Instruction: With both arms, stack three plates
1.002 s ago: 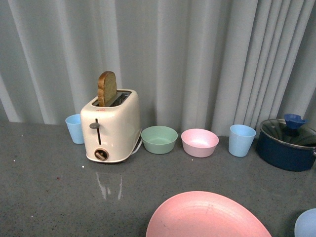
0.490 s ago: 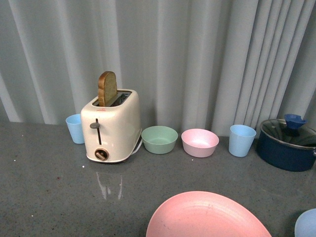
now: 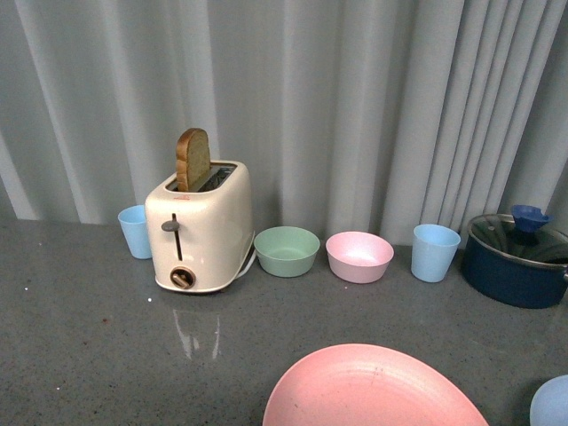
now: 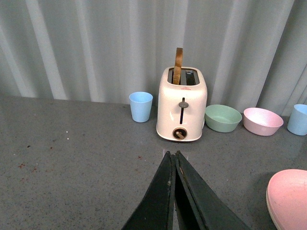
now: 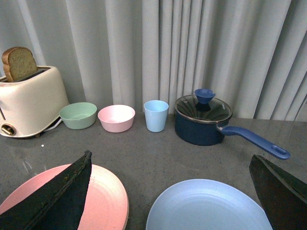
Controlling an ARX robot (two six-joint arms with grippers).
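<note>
Right wrist view shows the right end effector (image 5: 170,157) spread wide and holding nothing. The light blue plate (image 5: 208,207) lies flat on the surface (image 5: 144,148) just ahead of it and between its fingers. The pink plate (image 5: 103,194) lies just beside that one, on the side of the left arm and partly under one finger. No cream-beige plate shows clearly in any view. The left end effector (image 4: 172,155) is pinched together and empty, with the pink plate near it on the right arm's side. These plates look like matte plastic, so probably light, stiff and hard to break. They are also shallow and smooth, and likely to skid if pushed. The raised rim seems the only place to grip, one finger over and one under the edge nearest the arm. Well beyond both end effectors, along the curtain (image 3: 355,106), stand a toaster (image 3: 200,226) with a slice of bread (image 3: 193,160), a green bowl (image 3: 287,250), a pink bowl (image 3: 358,256), two blue cups (image 3: 435,252) and a lidded saucepan (image 5: 202,122). Its long handle (image 5: 254,141) points off to the right, which I judge the likeliest thing to snag a lift.
</note>
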